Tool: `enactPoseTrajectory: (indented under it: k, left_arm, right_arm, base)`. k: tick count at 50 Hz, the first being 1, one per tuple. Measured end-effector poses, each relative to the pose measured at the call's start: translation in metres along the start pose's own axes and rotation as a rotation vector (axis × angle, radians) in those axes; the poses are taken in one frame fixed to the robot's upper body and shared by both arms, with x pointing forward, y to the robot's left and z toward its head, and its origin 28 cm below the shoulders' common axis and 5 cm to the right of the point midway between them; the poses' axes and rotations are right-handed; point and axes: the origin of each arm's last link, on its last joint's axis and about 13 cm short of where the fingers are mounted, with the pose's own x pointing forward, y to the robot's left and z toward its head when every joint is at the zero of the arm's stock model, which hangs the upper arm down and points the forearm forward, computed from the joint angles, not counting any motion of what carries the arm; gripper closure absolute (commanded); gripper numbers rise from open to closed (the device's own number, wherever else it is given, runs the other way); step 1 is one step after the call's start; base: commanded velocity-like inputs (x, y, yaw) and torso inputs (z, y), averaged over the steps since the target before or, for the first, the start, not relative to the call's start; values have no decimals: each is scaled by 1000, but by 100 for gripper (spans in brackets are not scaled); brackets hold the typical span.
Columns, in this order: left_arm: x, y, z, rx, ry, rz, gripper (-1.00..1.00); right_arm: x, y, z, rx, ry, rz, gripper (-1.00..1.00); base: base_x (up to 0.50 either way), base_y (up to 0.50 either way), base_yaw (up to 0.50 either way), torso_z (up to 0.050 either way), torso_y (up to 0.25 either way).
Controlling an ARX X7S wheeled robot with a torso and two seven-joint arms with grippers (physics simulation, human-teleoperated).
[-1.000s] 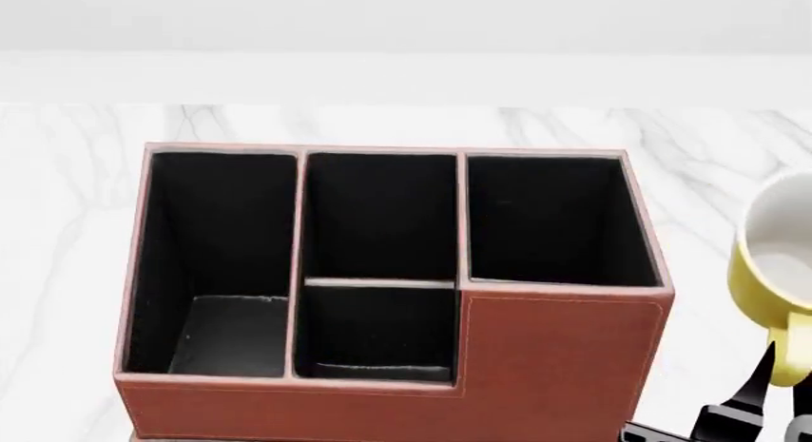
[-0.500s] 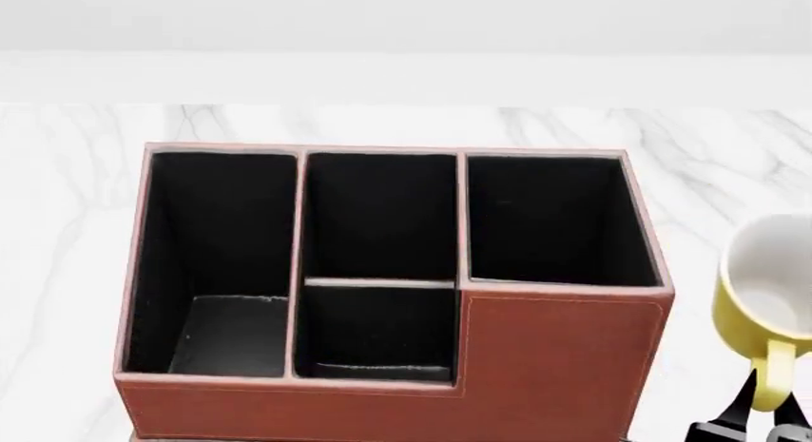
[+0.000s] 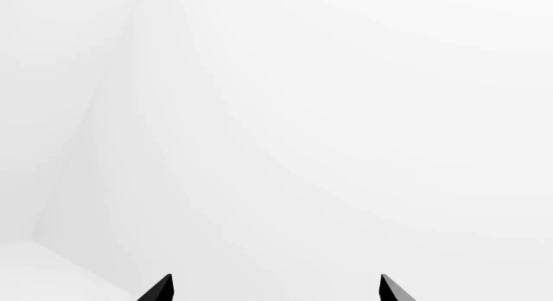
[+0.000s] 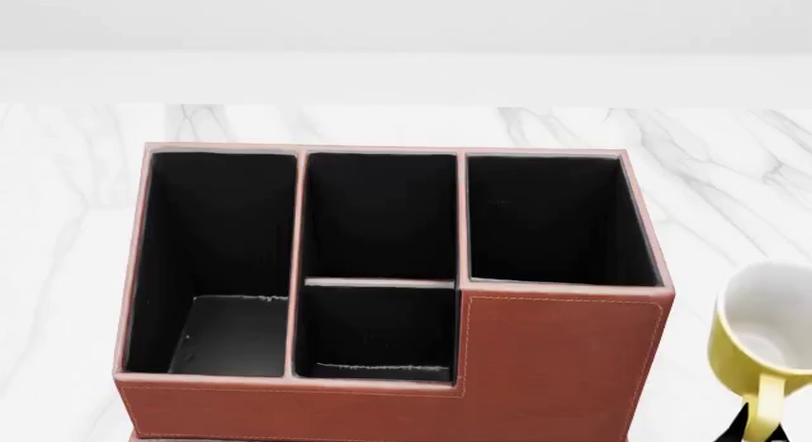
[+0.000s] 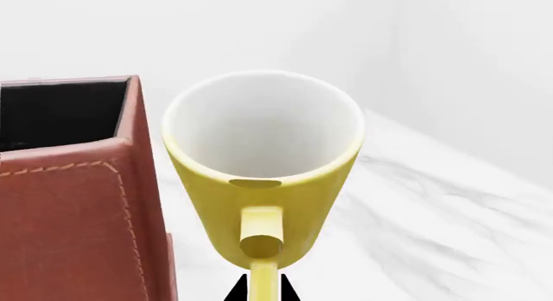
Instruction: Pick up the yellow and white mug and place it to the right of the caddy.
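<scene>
The yellow and white mug (image 4: 766,336) is upright at the right edge of the head view, just right of the reddish-brown caddy (image 4: 558,366), with its handle toward me. In the right wrist view the mug (image 5: 263,178) stands close beside the caddy's corner (image 5: 78,204). My right gripper (image 5: 263,291) is shut on the mug's yellow handle (image 5: 261,239), with black fingertips on both sides of it. I cannot tell whether the mug touches the marble table (image 4: 76,176). My left gripper (image 3: 274,289) is open and empty and faces a plain white surface.
The caddy has several black-lined compartments and stands in the middle of the marble table, whose far edge (image 4: 406,105) meets a white wall. Marble (image 5: 432,223) extends right of the mug.
The mug has come down and toward me beside the caddy's right side, held by my right gripper. The caddy has not moved.
</scene>
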Motion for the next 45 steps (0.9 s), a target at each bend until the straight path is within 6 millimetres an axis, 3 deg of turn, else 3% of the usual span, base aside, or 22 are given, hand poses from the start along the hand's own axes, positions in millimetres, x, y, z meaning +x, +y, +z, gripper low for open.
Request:
enactPoseTrajectory:
  k: [45]
  left_arm:
    - [-1,0,0,0,-1,-6,-100]
  right_arm:
    - [9,1,-29,15,96,-12,100]
  base:
    - [0,0,0,0,0]
